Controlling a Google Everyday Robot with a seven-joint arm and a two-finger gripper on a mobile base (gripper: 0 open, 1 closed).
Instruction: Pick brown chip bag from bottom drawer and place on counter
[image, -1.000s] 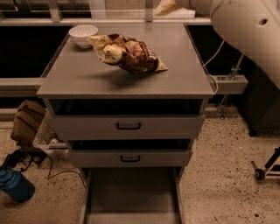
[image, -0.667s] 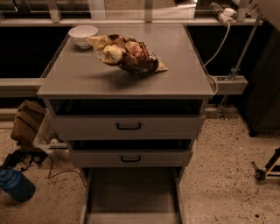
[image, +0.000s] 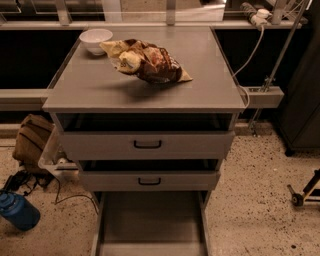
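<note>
**Bag on counter; bottom drawer out**

Bag (image: 146, 62): lying on the counter (image: 200, 85), rear left of centre, just beside a bowl (image: 96, 40), possibly touching it.
Drawer (image: 152, 225): lowest of three, pulled out.
Gripper: outside the camera view, so its opening and any hold cannot be told.
Floor, left of the cabinet: backpack (image: 31, 140), blue bottle (image: 19, 211).

On bench (image: 200, 85), back left: bowl (image: 96, 40), brown chip bag (image: 147, 61) just right of it. Below two drawers (image: 147, 145), bottom drawer (image: 152, 220) open. End effector out of view.
</note>
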